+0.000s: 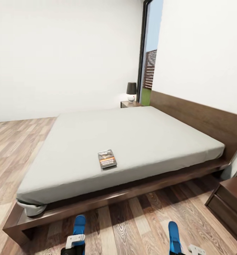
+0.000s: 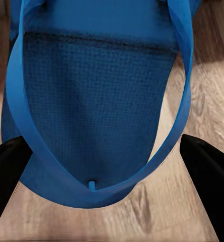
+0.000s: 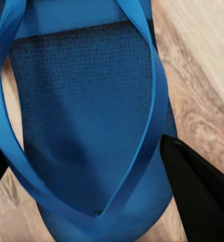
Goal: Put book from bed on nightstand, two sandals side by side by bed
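The book (image 1: 107,158) lies flat on the pale grey mattress of the bed (image 1: 132,138), near its front edge. Low in the head view, my left gripper (image 1: 75,244) is shut on one blue sandal (image 1: 79,226), which sticks out over the wood floor toward the bed frame. My right gripper (image 1: 184,250) is shut on the other sandal (image 1: 173,236) in the same way. In the left wrist view the sandal (image 2: 96,101) sits between the black fingers (image 2: 11,166). The right wrist view shows its sandal (image 3: 81,111) between the fingers (image 3: 192,181). A nightstand (image 1: 230,202) stands at the right.
A second nightstand (image 1: 130,103) with a dark-shaded lamp (image 1: 131,91) stands at the bed's far corner beside a tall window (image 1: 149,53). The dark headboard (image 1: 203,117) runs along the right wall. Wood-plank floor (image 1: 139,223) lies between me and the bed frame.
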Motion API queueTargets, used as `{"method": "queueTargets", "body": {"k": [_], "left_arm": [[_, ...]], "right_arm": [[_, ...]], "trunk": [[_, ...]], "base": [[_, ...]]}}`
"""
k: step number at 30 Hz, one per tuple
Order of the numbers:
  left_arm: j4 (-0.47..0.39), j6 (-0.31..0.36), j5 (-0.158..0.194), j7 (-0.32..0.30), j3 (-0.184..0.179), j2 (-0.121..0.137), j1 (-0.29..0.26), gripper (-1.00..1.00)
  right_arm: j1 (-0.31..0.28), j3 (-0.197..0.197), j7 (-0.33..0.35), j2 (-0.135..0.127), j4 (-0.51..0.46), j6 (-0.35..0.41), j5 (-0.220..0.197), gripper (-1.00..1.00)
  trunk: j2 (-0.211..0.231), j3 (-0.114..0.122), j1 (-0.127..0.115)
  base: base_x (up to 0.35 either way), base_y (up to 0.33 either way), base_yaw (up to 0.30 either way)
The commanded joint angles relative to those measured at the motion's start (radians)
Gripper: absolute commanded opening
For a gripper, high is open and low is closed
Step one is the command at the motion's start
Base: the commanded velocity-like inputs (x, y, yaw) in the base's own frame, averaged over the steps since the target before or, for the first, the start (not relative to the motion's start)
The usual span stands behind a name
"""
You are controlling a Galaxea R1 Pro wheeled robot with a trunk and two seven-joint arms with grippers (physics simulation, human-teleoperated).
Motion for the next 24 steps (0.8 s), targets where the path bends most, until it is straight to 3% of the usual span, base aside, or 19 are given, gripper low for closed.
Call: {"method": "queueTargets", "body": {"k": [1, 24], "left_arm": [[0.000, -0.002, -0.009, -0.003, 0.009, 0.000, 0.000, -1.00], [0.000, -0.002, -0.008, -0.003, 0.009, 0.000, 0.000, -1.00]], "right_arm": [[0.000, -0.008, 0.006, 0.000, 0.000, 0.005, -0.002, -1.00], [0.000, -0.008, 0.007, 0.000, -0.001, 0.005, -0.002, -1.00]], "trunk": [[0.000, -0.001, 0.000], [0.000, -0.001, 0.000]], "base": [[0.000, 0.000, 0.288], [0.000, 0.000, 0.287]]}}
